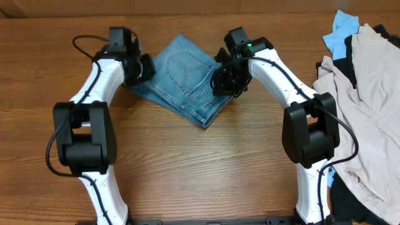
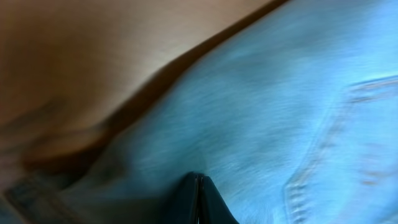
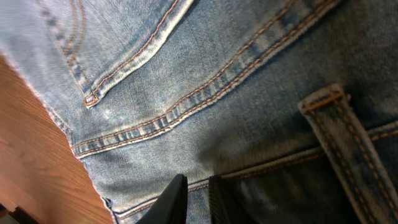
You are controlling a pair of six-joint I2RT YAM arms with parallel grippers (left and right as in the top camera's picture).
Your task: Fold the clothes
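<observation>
A: Closest in first. How is the left end effector [image 2: 198, 200] set?

B: Its wrist view is blurred, but the two fingers meet along a thin line, pressed together with no cloth showing between them. It sits right over the jeans [image 1: 182, 78], near their left edge.

A: And the right end effector [image 3: 198, 198]?

B: Its fingers are a narrow slit apart, low over the denim near the waistband seam, with a belt loop [image 3: 339, 124] just beside. I see nothing pinched.

A: Where does the garment lie?

B: In the middle of the surface [image 1: 206, 169], between the two arms. It is already a compact layered bundle with a back pocket [image 1: 186, 65] on top.

A: So which step is this?

B: Late, I'd judge: pressing or tidying the fold, or readying one last fold.

A: What does the next move need?

B: If another fold is wanted, a firm pinch through all the layers at one edge, so the stack travels as one piece. Otherwise, lift both straight up without dragging it.

A: Anything farther off?

B: The beige garments [image 1: 369, 94] and a sky-blue cloth [image 1: 342, 28] are heaped at the right edge, well apart from the bundle.
</observation>
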